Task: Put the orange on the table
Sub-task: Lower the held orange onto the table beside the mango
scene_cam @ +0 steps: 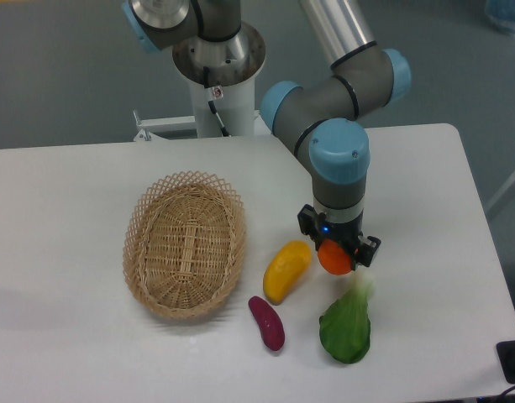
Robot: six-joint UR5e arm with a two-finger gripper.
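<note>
The end effector is closed on the orange and points straight down. The orange sits between the two fingers, above the white bench. Whether it touches the surface or is held over it, I cannot tell from this one high view.

I judge the step in hand is to set the orange down on a free spot. To do it well, the arm should choose the spot with care. Directly below and toward the camera from the end effector lies a green leafy vegetable, with its pale stalk just under the fingers. A yellow fruit lies close on the side toward the basket, and a purple vegetable is a little farther on that side and nearer the camera. The bare bench on the side away from the basket looks safer. The orange is round and smooth, so I think it can roll. It is better to lower it until it rests, then open the fingers slowly and only a little, and lift straight up.

The fingertips are mostly covered by the orange and the wrist, so the exact contact is not clear. The gap under the orange is hidden too. The upper arm is cut off at the top edge, and a dark object at the lower corner is cut as well.
</note>
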